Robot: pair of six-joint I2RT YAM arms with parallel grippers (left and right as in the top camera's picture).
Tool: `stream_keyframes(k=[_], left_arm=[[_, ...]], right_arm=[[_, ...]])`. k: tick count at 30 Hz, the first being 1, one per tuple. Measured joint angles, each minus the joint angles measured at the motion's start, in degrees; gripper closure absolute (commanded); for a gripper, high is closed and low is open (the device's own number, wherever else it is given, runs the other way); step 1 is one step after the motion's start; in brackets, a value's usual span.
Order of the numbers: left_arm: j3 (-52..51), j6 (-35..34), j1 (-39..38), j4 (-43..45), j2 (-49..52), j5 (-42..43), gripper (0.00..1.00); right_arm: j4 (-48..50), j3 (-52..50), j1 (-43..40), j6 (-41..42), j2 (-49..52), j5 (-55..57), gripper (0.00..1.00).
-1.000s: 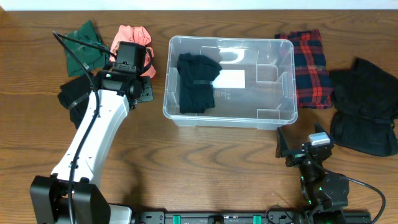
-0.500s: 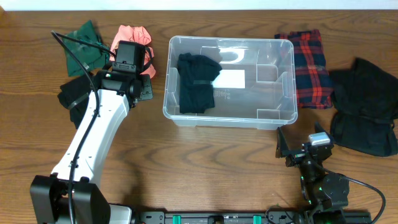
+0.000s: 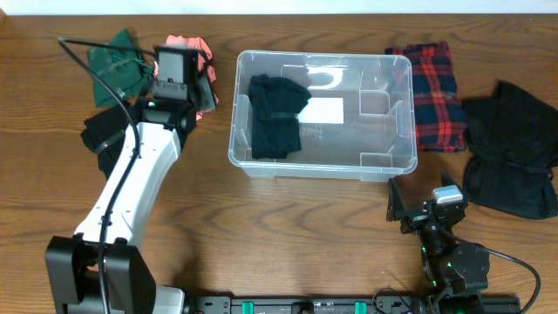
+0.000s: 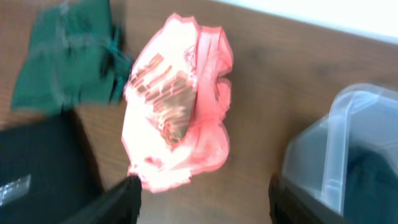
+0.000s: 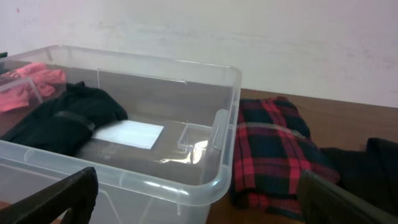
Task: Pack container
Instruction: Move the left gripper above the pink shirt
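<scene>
Two spread hands: left hand (image 4: 202,190) over pink garment (image 4: 177,106) near container (image 4: 341,134) rim, right hand (image 5: 196,190) facing its corner

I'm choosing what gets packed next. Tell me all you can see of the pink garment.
The pink garment is thin coral-pink cloth, crumpled, with a brownish printed patch near its middle. It lies on the wooden table, left of the container, its edge right beside the green garment. The open left gripper hovers over its near end, a finger to either side, not gripping it.
</scene>
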Motion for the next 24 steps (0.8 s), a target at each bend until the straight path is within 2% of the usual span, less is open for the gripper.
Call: stream_keyframes(k=[5,9,15,18,21,24], left_arm=[[0.02,-1.01,1.11,12.35,1.07,-0.04,0.35],[1.25,-1.44,1.09,14.4,2.99,-0.04,0.37],[13.33,-1.38,1.38,3.61,8.44,-0.02,0.4],[24.87,-0.94,2.73,-4.81,11.63,-0.09,0.4],[31.82,0.02,4.2,-8.35,14.25,-0.11,0.41],[34.03,0.57,5.2,-9.33,16.7,-0.26,0.41]], right_arm=[[-0.02,0.0,0.0,0.0,0.0,0.0,0.01],[0.02,0.0,0.0,-0.02,0.0,0.0,0.01],[0.02,0.0,0.0,0.0,0.0,0.0,0.01],[0.0,0.0,0.0,0.0,0.0,0.0,0.01],[0.02,0.0,0.0,-0.02,0.0,0.0,0.01],[0.02,0.0,0.0,0.0,0.0,0.0,0.01]])
